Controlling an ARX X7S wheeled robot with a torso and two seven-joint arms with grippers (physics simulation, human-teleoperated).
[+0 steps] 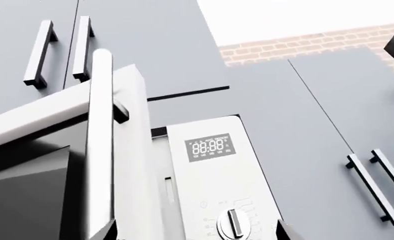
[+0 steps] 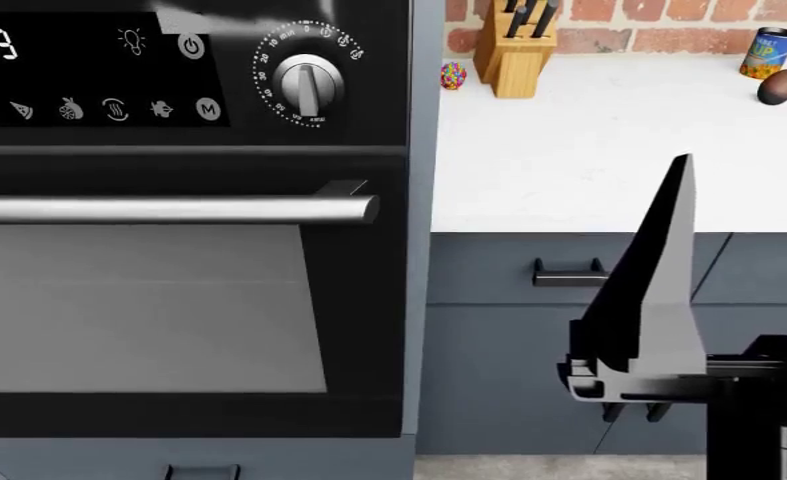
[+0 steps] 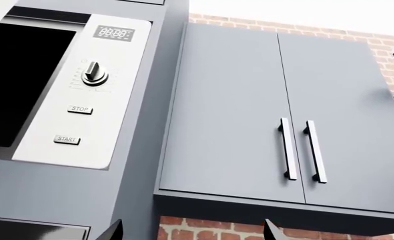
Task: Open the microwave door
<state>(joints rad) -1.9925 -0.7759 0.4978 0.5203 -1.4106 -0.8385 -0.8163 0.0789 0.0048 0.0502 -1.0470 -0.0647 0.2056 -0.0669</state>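
Note:
The microwave's door (image 1: 131, 150) stands swung partway out from the white control panel (image 1: 214, 180), its edge facing the left wrist camera. The long silver handle (image 1: 100, 145) runs along that door. My left gripper (image 1: 197, 235) is open just below, with one fingertip (image 1: 108, 233) under the handle, the other fingertip (image 1: 286, 233) past the dial (image 1: 234, 223), and nothing held. In the right wrist view the microwave (image 3: 83, 90) is to one side, and my right gripper (image 3: 193, 235) is open and empty, well away from it. The raised right gripper (image 2: 653, 300) also shows in the head view.
Grey wall cabinets with bar handles (image 1: 364, 190) (image 3: 304, 150) flank the microwave. Below it is a black oven (image 2: 180, 300) with a long bar handle (image 2: 166, 209). A white counter (image 2: 607, 150) carries a knife block (image 2: 513, 50), a can (image 2: 769, 48) and small items.

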